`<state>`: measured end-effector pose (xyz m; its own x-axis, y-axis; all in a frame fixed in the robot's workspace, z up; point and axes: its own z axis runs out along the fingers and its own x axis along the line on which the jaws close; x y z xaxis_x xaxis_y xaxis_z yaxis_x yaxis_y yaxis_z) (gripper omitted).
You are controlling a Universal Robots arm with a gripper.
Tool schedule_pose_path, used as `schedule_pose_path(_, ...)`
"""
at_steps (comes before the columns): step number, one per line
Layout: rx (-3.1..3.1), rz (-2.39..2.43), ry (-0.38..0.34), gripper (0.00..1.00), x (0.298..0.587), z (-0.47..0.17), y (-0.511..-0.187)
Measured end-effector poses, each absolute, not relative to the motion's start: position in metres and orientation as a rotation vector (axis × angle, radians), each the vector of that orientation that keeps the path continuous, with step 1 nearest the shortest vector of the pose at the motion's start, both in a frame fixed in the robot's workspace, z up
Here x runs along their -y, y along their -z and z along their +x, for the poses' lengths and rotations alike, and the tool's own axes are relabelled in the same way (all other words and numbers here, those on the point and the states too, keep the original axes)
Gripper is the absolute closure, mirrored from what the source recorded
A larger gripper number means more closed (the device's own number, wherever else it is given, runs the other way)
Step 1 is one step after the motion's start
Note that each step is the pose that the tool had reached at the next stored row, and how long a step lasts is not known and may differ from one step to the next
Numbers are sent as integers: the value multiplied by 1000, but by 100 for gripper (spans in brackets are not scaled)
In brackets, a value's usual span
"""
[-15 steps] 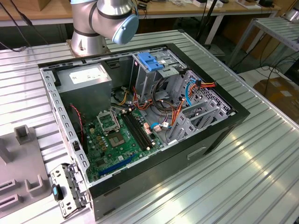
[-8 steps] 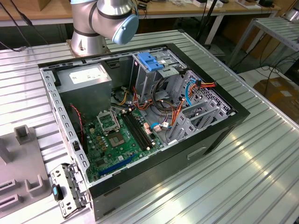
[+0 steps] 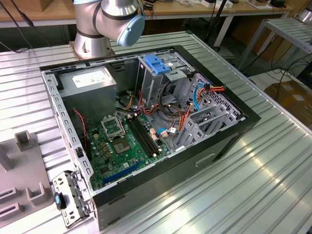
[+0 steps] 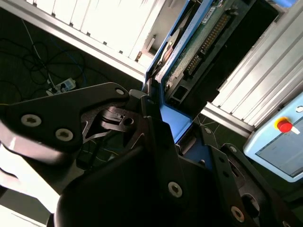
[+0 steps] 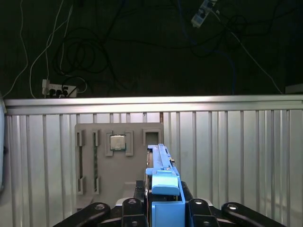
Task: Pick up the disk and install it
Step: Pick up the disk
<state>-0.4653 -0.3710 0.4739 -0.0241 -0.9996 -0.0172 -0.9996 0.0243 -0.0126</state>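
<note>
Between its fingers, in the first wrist view, we see the gripper [image 5: 164, 208] clenched on the disk [image 5: 164, 182], held edge-on; exterior view: arm [image 3: 109, 22] at the case's [image 3: 195, 165] 11 o'clock.

Arm [image 3: 109, 22]: in the exterior view the grey base column stands upright, and the shoulder joint above it has a light-blue end cap. Gripper [image 5: 164, 201]: in both wrist views the black linkage fingers [image 4: 142, 101] are closed from either side onto the disk [image 5: 161, 158], which sits edge-on between them.
</note>
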Motion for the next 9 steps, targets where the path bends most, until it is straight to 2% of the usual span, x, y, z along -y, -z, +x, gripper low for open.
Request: schedule_pose_path(9, -2233, -2180, -5, 63, 371, -465, -481)
